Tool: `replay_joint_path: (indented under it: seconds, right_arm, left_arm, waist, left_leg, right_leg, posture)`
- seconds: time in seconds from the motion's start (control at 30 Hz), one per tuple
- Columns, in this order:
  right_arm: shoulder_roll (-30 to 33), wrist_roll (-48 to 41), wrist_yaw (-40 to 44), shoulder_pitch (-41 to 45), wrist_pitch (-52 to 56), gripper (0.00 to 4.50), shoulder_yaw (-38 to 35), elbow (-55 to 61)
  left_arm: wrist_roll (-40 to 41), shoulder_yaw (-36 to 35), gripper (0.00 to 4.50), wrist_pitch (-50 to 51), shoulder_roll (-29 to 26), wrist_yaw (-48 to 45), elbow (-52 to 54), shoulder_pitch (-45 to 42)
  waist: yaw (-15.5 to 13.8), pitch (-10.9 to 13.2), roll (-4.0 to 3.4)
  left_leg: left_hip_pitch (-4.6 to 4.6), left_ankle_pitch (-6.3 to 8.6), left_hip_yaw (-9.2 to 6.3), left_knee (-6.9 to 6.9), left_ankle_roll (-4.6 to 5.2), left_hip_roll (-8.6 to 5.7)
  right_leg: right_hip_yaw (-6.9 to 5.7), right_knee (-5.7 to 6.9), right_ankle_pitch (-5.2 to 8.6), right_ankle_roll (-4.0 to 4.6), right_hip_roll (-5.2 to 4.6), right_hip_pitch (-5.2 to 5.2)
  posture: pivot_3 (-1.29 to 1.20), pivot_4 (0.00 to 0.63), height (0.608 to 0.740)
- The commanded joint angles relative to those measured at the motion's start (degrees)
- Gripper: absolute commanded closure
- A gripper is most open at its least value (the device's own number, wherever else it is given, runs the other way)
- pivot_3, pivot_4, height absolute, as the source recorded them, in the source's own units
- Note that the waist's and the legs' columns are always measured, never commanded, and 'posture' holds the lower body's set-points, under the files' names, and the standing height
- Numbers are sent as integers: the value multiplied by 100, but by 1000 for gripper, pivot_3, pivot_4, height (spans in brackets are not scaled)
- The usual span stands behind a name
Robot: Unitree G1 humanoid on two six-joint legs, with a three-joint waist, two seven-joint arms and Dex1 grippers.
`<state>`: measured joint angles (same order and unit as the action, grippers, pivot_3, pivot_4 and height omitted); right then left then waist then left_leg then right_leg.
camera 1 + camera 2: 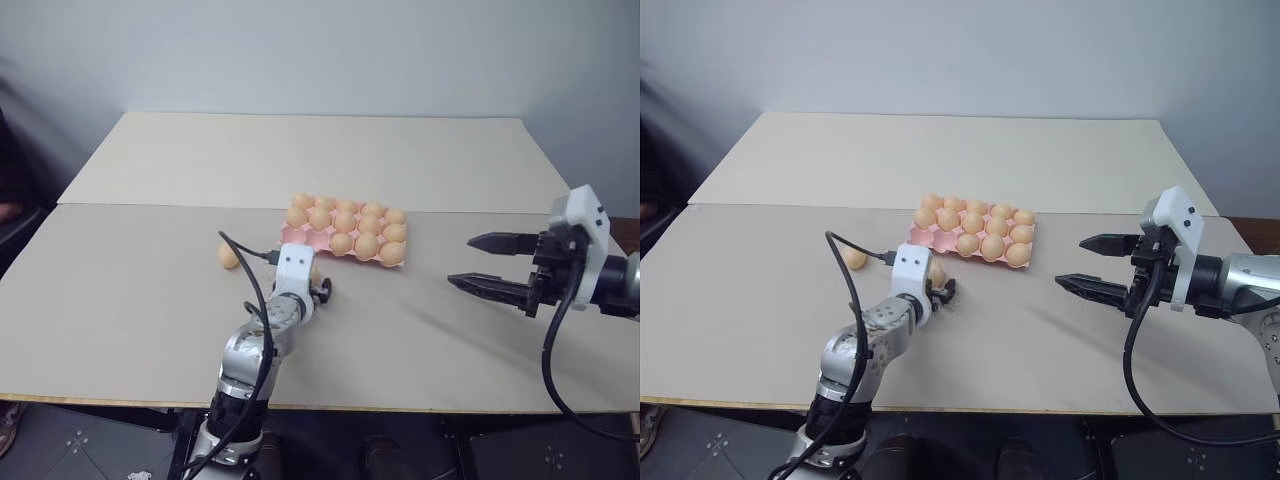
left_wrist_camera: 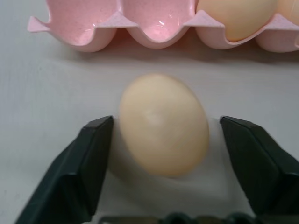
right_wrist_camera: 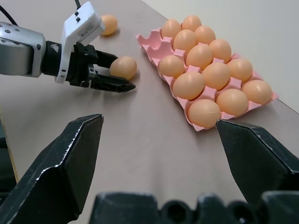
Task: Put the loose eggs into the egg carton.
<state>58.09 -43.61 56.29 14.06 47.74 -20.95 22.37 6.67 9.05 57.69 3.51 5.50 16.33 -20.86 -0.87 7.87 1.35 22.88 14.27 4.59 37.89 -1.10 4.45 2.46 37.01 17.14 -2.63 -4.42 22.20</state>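
One loose egg [image 2: 163,123], tan-orange, lies on the table just in front of the pink egg carton [image 1: 300,236]. My left gripper [image 1: 318,285] is low on the table and open. One black finger stands on each side of this egg with a thin gap at either flank. A second loose egg [image 1: 228,256] rests to the left, apart from the carton. The carton holds several eggs, and two cups at its near-left corner [image 2: 93,28] are bare. My right gripper [image 1: 460,260] hovers open and empty to the right of the carton, pointing left.
The beige table [image 1: 130,310] has a seam running across it behind the carton. Its front edge lies close below my left arm. A black cable [image 1: 245,265] loops from the left wrist.
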Motion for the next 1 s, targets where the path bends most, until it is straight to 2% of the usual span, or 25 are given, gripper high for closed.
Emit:
replay_joint_path:
  seconds: [0.03,0.13,0.2,0.4,0.6,0.73,0.87,1.0]
  right_arm:
    - [113,-89,-36,78,2,0,-132,152]
    - [105,-91,-59,113,-4,0,-89,142]
    - [95,-86,-78,155,-7,0,-50,129]
    - [86,-59,-84,192,-41,0,29,101]
    - [82,-19,-47,282,-115,0,138,12]
    - [61,38,-30,339,-154,0,241,-43]
    - [43,45,-8,442,-175,0,313,-75]
    - [31,-15,-22,588,-154,0,321,-72]
  left_arm:
    - [-72,-6,1806,-60,26,-23,88,8]
    - [-101,25,2722,-77,-22,-51,99,21]
    - [-118,47,2951,-76,-69,-73,130,43]
    - [-247,67,3012,-228,-261,-131,248,70]
    - [-340,284,3012,-134,-569,-315,917,-56]
    - [-457,153,3012,-51,-244,-24,953,-643]
    - [-460,-165,3012,2,159,139,309,-1263]
    - [-467,-260,3012,40,279,106,-377,-1688]
  waist:
    - [0,0,0]
    - [0,0,0]
    - [1,0,-1]
    - [5,0,-1]
    - [5,0,0]
    - [-50,0,0]
    - [-62,0,1]
    - [-42,0,1]
  left_leg:
    - [0,0,0,0,0,0]
    - [0,0,0,0,0,0]
    - [-1,0,0,0,0,0]
    - [-1,0,0,0,0,0]
    - [1,0,0,0,0,0]
    - [3,0,-2,2,0,-1]
    - [5,1,-3,3,1,-4]
    - [3,0,-3,2,1,-4]
  right_leg:
    - [0,0,0,0,0,0]
    - [0,0,0,0,0,0]
    - [0,0,0,0,0,0]
    - [0,1,0,0,0,0]
    - [0,0,0,0,0,0]
    - [-2,0,0,-1,-1,0]
    - [-2,-7,-2,-3,-2,-3]
    - [-1,-4,-2,-3,0,0]
  posture:
    - [0,150,740]
    - [0,150,740]
    - [0,150,740]
    - [0,150,740]
    - [0,150,740]
    - [0,150,740]
    - [0,150,740]
    - [0,150,740]
